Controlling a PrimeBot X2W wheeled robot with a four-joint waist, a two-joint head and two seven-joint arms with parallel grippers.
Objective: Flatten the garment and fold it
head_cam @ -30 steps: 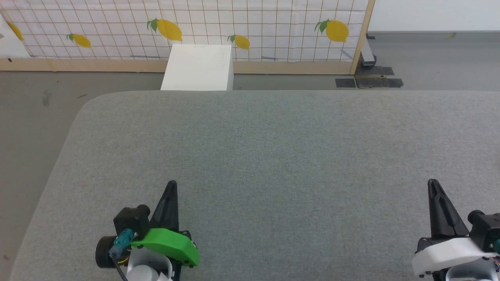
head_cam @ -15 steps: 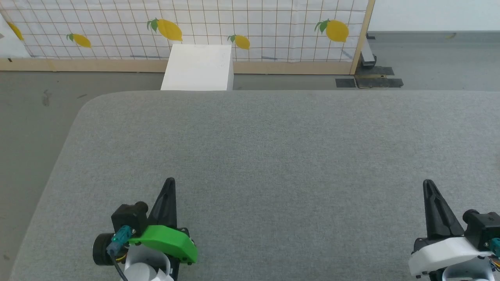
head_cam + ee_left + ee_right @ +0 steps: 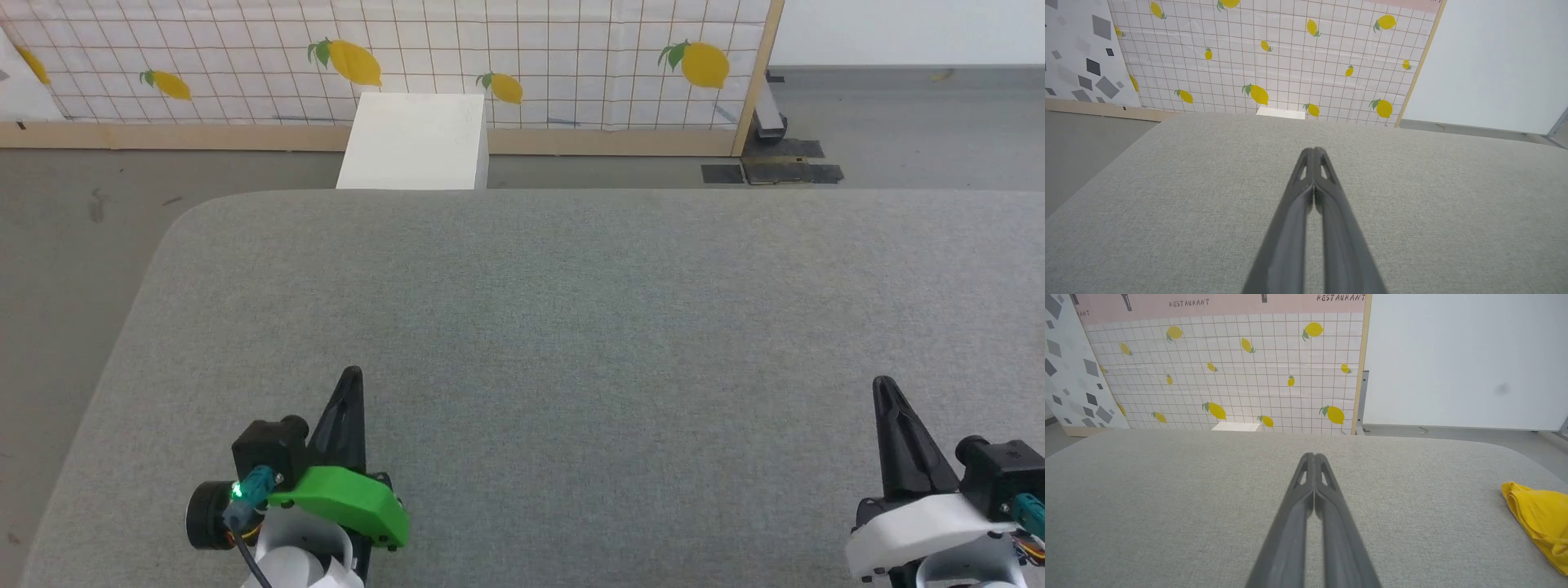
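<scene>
A bunched piece of the bright yellow garment [image 3: 1541, 518] lies on the grey padded table [image 3: 1167, 506] at the right edge of the right wrist view, well to the right of my right gripper [image 3: 1314, 457]. That gripper is shut and holds nothing. In the head view it points up from the lower right [image 3: 880, 385] over bare table [image 3: 571, 310]. My left gripper [image 3: 352, 375] stands at the lower left, also shut and holding nothing, its fingertips pressed together [image 3: 1313, 151].
A white box [image 3: 415, 140] stands on the floor just beyond the table's far edge. Behind it runs a lemon-print screen [image 3: 490, 57] with a wooden frame. The table's rounded far-left corner [image 3: 184, 220] drops to grey floor.
Both grippers have drifted slightly: the left one's tip a little higher in the head view, the right one a little to the left. Both stay shut.
</scene>
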